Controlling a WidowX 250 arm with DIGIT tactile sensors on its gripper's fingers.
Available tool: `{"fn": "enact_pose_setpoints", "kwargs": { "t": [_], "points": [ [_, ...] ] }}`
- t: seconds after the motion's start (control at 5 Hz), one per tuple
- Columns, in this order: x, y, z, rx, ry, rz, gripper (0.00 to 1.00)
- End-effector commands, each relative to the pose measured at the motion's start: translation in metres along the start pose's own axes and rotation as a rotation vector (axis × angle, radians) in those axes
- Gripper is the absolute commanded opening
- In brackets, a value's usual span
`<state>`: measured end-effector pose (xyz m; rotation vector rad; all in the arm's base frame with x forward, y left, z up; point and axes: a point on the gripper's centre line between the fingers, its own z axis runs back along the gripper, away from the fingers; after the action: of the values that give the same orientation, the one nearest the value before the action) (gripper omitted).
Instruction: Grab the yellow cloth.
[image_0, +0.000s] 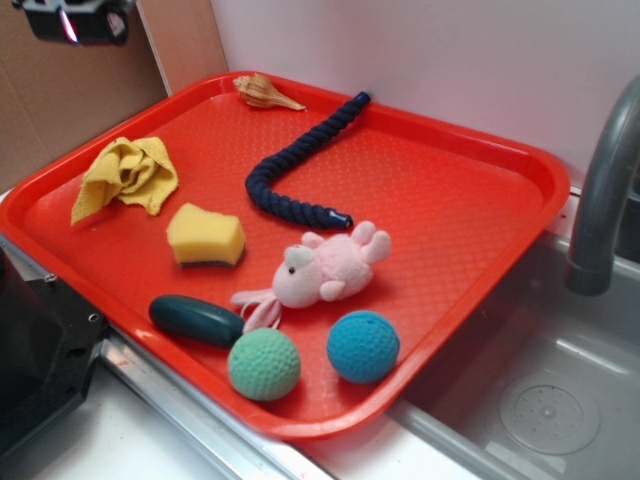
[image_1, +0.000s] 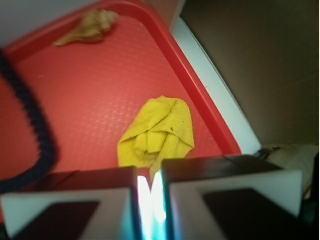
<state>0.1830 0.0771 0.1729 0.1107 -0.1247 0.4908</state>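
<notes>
The crumpled mustard-yellow fabric cloth (image_1: 159, 134) lies on the textured red plastic tray (image_1: 100, 90) near its edge, directly ahead of the gripper (image_1: 150, 200) in the wrist view and apart from it. The two pale jaw blocks stand almost together, a thin bright slit between them, gripping nothing. The exterior view shows the cloth (image_0: 127, 177) in the tray's far-left part, just beyond the yellow rectangular sponge (image_0: 206, 236); only a dark piece of the arm shows there. Both views show the dark blue braided rope (image_0: 290, 170) and tan seashell (image_0: 266, 92).
</notes>
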Motion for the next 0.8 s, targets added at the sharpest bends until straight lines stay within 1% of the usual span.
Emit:
{"fn": "enact_pose_setpoints", "kwargs": {
  "t": [0.0,0.2,0.4,0.6],
  "points": [
    [0.005,0.035,-0.034,-0.016,-0.034,0.099,1.0],
    [0.006,0.038,-0.069,-0.042,0.016,0.159,1.0],
    [-0.003,0.039,-0.089,-0.027,0.066,0.168,1.0],
    [-0.013,0.039,-0.117,-0.068,0.121,0.155,1.0]
  ]
}}
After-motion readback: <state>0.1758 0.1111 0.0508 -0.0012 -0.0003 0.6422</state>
